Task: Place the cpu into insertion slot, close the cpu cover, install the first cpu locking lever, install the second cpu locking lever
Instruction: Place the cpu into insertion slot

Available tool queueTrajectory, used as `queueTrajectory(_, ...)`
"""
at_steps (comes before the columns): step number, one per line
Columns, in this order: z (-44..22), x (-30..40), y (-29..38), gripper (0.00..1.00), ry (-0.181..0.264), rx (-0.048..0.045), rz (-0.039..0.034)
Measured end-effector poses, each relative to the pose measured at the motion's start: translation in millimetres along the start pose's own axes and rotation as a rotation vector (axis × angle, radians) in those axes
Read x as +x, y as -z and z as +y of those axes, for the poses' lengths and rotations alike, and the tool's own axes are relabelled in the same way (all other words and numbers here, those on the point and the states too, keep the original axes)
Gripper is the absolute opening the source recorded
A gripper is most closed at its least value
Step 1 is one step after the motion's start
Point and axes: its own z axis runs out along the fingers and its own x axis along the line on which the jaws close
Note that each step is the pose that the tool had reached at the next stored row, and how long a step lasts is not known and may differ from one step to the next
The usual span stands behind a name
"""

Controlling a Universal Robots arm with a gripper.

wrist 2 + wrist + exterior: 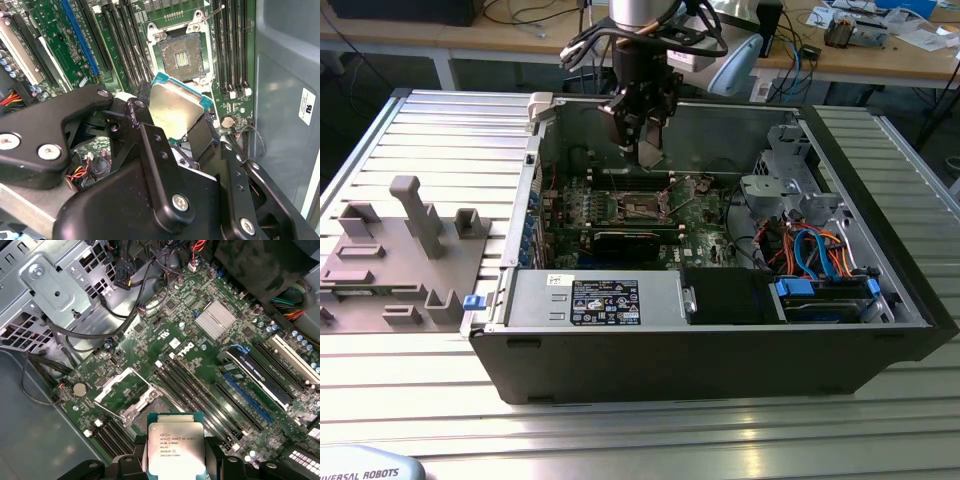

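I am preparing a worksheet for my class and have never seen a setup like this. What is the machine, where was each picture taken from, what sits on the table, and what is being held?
The machine is a robot arm with a grasping tool at its end. The exterior view comes from a camera standing off the arm. Both wrist views come from cameras riding on the arm, looking into the case past the tool. On the ribbed metal table lies an opened computer case, with a grey holder tray beside it at the exterior view's left. The tool is shut on the cpu, a flat silver square. It is held above the empty socket and is not yet placed in it.
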Motion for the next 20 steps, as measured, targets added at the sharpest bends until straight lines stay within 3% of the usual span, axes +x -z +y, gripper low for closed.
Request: queueTrajectory(20, -0.1, 0.0, -0.6, 0.54, -0.073, -0.0014, -0.0065)
